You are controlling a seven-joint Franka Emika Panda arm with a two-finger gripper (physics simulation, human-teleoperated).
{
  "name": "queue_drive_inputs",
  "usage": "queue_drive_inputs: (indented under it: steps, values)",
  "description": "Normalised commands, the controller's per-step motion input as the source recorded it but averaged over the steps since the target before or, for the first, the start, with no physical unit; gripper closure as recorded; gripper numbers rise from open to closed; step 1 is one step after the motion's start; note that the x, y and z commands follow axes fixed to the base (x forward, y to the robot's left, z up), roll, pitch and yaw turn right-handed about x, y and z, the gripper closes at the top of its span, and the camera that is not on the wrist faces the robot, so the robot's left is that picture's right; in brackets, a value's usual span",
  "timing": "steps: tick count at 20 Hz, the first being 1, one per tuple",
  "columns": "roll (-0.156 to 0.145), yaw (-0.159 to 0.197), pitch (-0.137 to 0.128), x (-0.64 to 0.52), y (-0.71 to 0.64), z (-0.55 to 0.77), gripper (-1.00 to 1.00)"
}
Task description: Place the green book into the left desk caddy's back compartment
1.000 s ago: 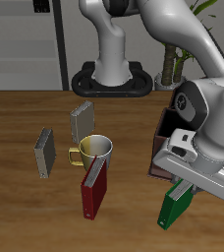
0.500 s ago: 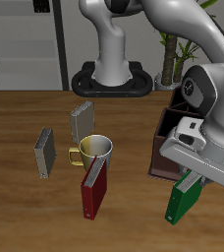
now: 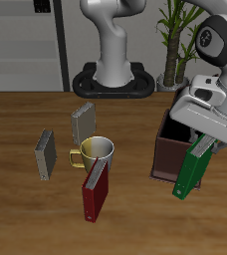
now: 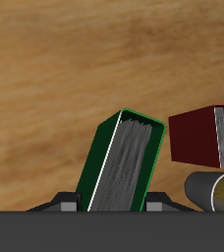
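**Aloft, green book tilted beside the caddy**

Plainly, the green book (image 3: 192,168) hung clear of the worktop (image 3: 26,204), clamped at its upper end by the jaws of the gripper (image 3: 202,146). It was a slim hardback with bright green covers, leaning so its lower end pointed toward the table's front edge. The wrist view showed its pale grey page edge (image 4: 129,162) framed by a thin green rim. The book overlapped the front corner of the left desk caddy (image 3: 171,151), a dark brown open-top box; its compartments were mostly hidden behind the arm. Well apart stood a dark red book (image 3: 96,191), a white and yellow mug (image 3: 96,151) and two grey books (image 3: 83,124) (image 3: 45,153).
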Motion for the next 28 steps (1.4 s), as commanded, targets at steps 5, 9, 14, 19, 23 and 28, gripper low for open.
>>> queue_drive_inputs:
  steps: [5, 9, 14, 19, 23, 28]
  values:
    - [-0.006, 0.170, -0.124, -0.54, -0.10, 0.53, 1.00]
    - [-0.028, 0.098, -0.101, -0.55, -0.19, 0.48, 1.00]
    - [-0.001, 0.112, -0.092, -0.64, -0.12, 0.38, 1.00]
    - [-0.027, 0.044, -0.031, -0.60, -0.20, 0.22, 1.00]
    - [-0.003, 0.029, -0.008, -0.62, -0.06, 0.27, 1.00]
    - [-0.014, -0.010, -0.034, -0.47, -0.03, 0.24, 1.00]
